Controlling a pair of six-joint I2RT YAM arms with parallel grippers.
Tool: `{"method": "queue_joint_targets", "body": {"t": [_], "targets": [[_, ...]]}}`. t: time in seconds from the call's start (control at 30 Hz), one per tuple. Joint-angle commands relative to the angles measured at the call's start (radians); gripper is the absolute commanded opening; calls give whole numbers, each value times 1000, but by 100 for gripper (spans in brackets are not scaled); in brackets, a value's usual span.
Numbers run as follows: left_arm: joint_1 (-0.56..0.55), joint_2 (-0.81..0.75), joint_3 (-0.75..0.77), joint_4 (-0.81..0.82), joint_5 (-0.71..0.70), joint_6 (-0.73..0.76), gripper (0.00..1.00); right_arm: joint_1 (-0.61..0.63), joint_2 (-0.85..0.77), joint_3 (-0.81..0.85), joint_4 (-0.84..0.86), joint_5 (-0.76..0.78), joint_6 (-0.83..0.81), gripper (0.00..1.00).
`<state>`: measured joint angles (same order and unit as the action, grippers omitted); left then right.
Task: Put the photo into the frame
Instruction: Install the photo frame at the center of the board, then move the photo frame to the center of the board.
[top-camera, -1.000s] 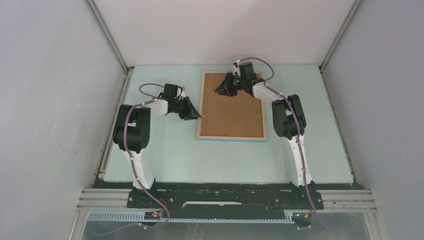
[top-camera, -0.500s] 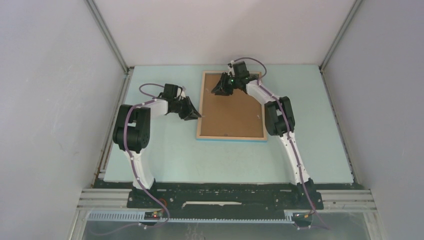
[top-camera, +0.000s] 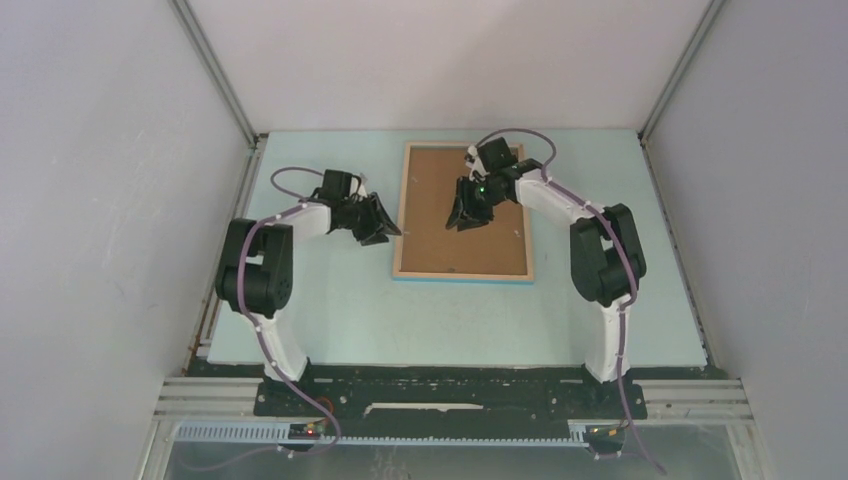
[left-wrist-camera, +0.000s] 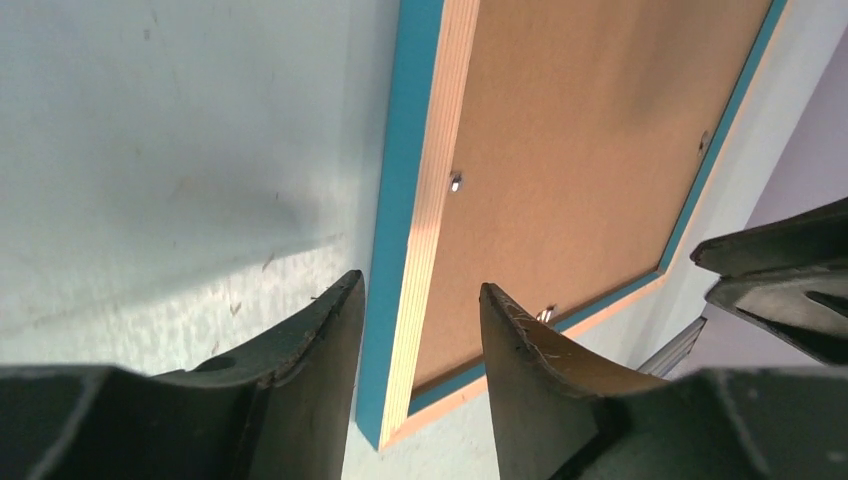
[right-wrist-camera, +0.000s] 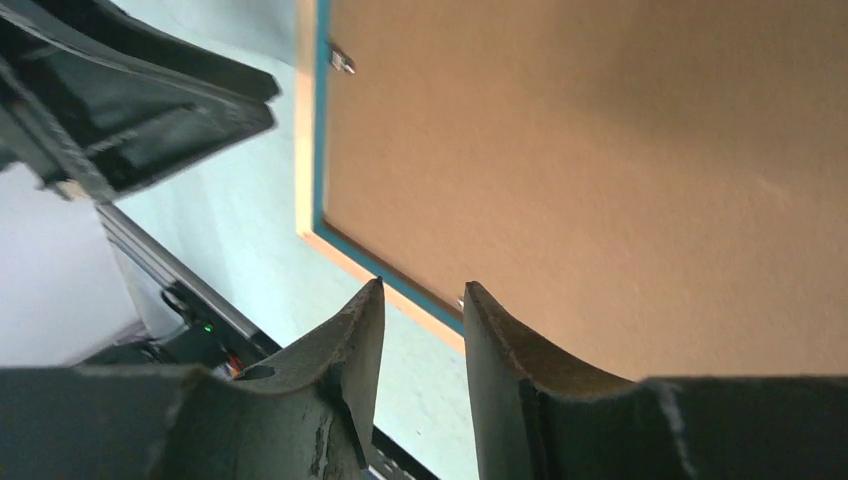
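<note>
Table (top-camera: 330, 310) of pale green carries your light-wood, turquoise-edged rectangular frame (top-camera: 460, 272) face down, brown backing board (top-camera: 440, 180) uppermost. Left wrist view: your left gripper (left-wrist-camera: 420, 285) gapes empty astride the frame's left rail. Right wrist view: your right gripper (right-wrist-camera: 424, 284) is narrowly parted, empty, over the board.

The worktop (top-camera: 330, 300) is a flat, pale mint-green sheet. One thing lies directly on it: the frame (top-camera: 462, 273), set face down toward the far middle, its light wood back upward and a turquoise edge showing along the near side. A brown backing board (top-camera: 470, 245) lies flat inside its opening.
</note>
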<state>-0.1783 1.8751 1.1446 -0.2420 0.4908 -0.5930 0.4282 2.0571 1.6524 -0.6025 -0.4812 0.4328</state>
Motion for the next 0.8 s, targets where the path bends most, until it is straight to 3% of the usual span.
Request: {"method": "queue_joint_targets", "body": {"t": [0.0,0.33,0.77], "targets": [[-7,-82,-96,-1,-5,5,52,-8,-50,-86,-115,51,-117,42],[-37,-125,-164,35,9,-20,54,-29,-100,-167,-101,53,-93,41],[-148,-175,-372,322,92,-241,50,49,-193,-418,-18,49,-18,41]]}}
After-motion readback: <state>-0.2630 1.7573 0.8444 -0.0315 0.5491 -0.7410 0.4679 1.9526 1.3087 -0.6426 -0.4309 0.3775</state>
